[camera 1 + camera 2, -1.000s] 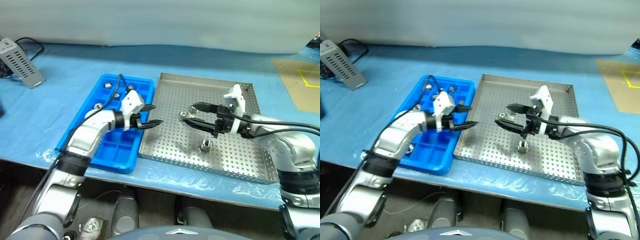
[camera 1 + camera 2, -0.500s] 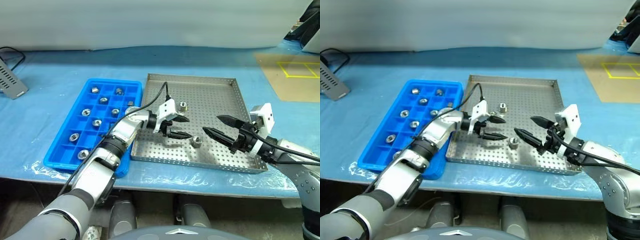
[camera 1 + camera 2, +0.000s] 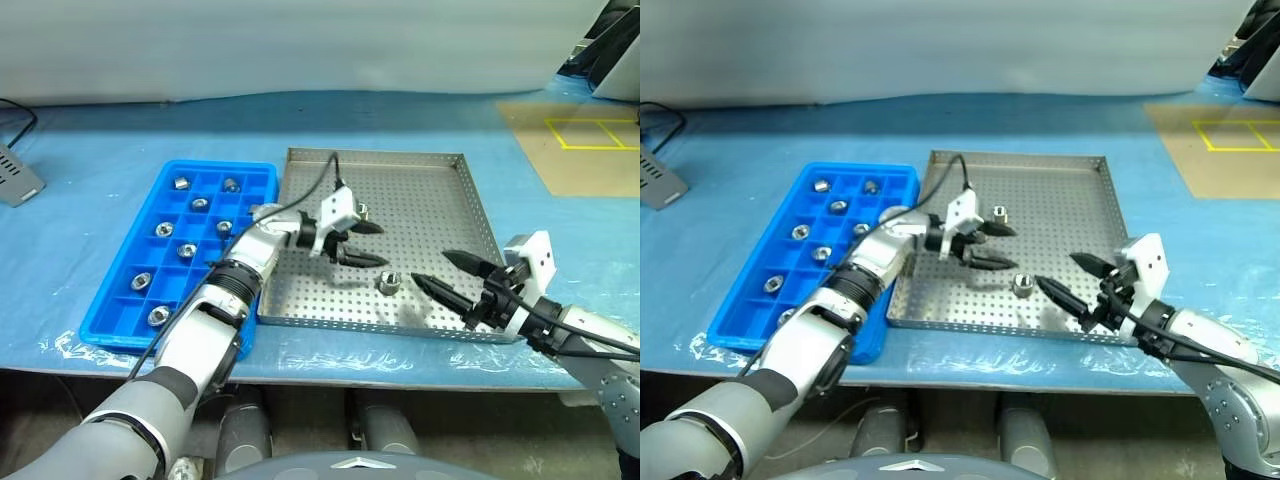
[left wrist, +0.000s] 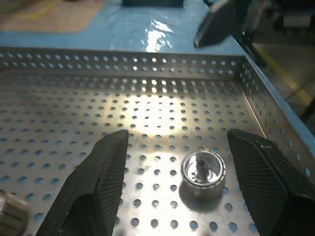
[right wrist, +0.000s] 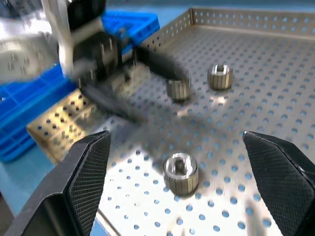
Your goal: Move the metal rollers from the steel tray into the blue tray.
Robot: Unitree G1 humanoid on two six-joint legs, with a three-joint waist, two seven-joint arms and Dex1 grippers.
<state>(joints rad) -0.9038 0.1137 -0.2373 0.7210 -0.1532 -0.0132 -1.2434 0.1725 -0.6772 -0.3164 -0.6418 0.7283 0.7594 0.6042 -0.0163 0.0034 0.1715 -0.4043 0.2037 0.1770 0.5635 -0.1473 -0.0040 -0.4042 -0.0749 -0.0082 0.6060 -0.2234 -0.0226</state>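
Three metal rollers remain on the steel tray, others fill the blue tray; my left pincer, empty and part-open, has swung over toward the nearer one while my right pincer, wide, withdrew.

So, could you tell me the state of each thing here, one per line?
Left claw: open, empty, over the steel tray.
Right claw: wide open, empty.
Steel tray: three metal rollers left inside.
Blue tray: partly filled, one roller per compartment, several compartments empty.
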